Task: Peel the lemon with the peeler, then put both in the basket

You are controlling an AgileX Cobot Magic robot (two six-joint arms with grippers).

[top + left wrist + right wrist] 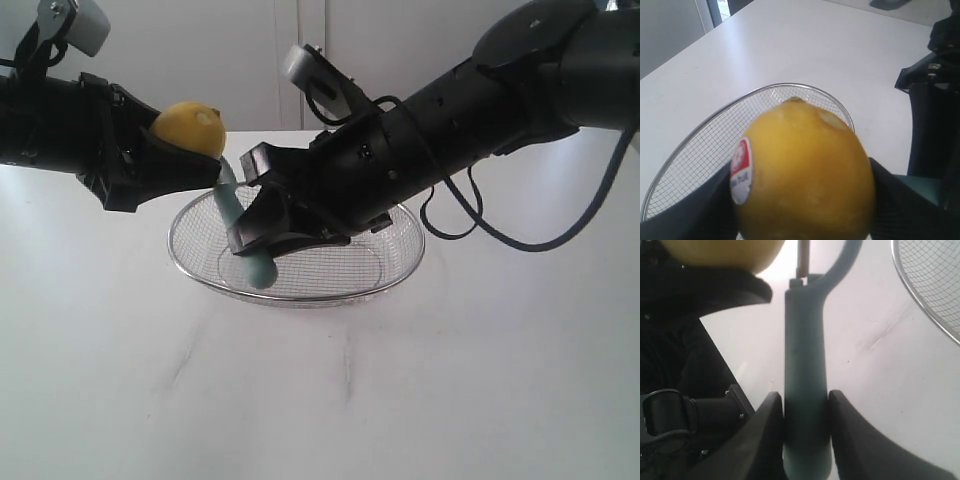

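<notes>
The lemon (190, 128) sits clamped in the left gripper (178, 150), its dark fingers (900, 200) closed on opposite flanks, and it hangs in the air above the wire-mesh basket (400, 280), at about 10 o'clock on the rim in the exterior view. The sticker (741, 170) faces the left wrist camera, and the free end carries a small pale patch. The fruit looks firm and fairly light. Its waxy, rounded rind would likely roll or slip under a sideways push, so a hold across the widest girth, with one end left bare for the blade, seems soundest. The right gripper (252, 225) is shut on the peeler (258, 268), its pads (765, 440) pinching the lower handle. The blade head points toward 11 o'clock and lies just beside the lemon's underside; whether it touches cannot be told. The peeler appears stiff and light, but its smooth handle may twist between the pads once the blade bites, so a firm mid-handle grip seems best. The basket rests on the white table (450, 400).
</notes>
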